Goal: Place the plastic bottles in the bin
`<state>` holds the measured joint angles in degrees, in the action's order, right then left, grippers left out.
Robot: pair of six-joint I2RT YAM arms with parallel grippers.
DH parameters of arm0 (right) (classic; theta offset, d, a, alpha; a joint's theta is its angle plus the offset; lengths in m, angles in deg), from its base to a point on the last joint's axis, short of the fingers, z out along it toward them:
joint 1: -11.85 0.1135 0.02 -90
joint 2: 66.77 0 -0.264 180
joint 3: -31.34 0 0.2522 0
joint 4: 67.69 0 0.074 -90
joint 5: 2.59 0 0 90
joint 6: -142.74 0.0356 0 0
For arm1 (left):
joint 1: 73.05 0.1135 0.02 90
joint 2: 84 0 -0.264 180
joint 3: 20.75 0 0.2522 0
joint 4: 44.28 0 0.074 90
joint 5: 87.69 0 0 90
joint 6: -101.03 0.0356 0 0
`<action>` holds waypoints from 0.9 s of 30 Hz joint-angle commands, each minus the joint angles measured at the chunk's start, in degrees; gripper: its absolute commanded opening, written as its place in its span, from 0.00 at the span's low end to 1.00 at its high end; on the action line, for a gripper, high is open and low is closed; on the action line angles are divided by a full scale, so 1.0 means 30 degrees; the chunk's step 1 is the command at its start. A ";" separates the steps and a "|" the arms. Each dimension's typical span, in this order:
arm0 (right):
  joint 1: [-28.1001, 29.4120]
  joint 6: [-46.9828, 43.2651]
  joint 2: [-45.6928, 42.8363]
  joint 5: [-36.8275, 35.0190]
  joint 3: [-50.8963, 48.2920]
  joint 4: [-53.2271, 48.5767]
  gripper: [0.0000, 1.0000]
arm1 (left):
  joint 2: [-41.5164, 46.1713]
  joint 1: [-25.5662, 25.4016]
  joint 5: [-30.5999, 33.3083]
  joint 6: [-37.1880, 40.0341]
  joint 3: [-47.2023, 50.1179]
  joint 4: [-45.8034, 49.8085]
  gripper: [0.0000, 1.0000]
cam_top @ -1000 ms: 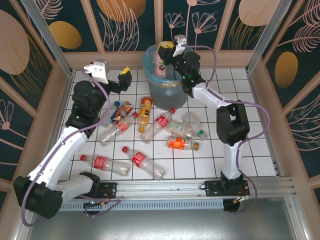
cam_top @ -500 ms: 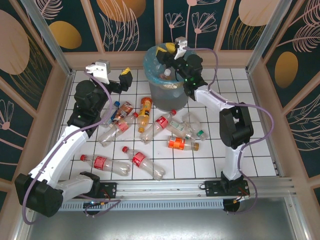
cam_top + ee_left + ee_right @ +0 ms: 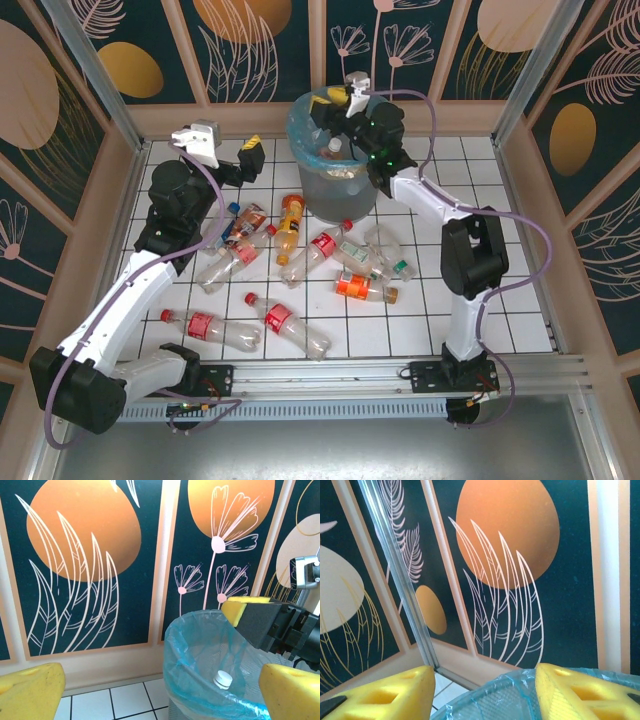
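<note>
Bin (image 3: 335, 195) stands on table (image 3: 500, 300) at middle of far edge. One bottle (image 3: 223, 680) lies inside bin. Right gripper (image 3: 332, 100) hangs over bin's far rim. Left gripper (image 3: 245, 160) sits just left of bin, above table, not touching it.

Loose bottles on table, all in front of bin:
- left group (image 3: 238, 225): several, touching or overlapping, front-left of bin;
- single (image 3: 290, 222): just before bin, between left group and middle group;
- middle group (image 3: 360, 262): several, close together, front and front-right of bin;
- near pair (image 3: 205, 326): side by side toward near edge, left of centre, well apart from bin.
</note>
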<state>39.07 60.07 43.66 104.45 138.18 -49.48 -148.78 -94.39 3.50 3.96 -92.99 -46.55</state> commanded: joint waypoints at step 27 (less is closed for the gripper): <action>0.6993 -0.4466 -0.8861 -0.2181 -0.3877 -1.3390 0.54 | 0.0031 -0.0065 -0.0514 -0.3246 -0.1893 0.8716 0.99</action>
<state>58.11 48.29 18.94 98.37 129.57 -86.51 -148.95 -94.39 4.79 -1.40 -98.35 -30.18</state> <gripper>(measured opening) 0.545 0.988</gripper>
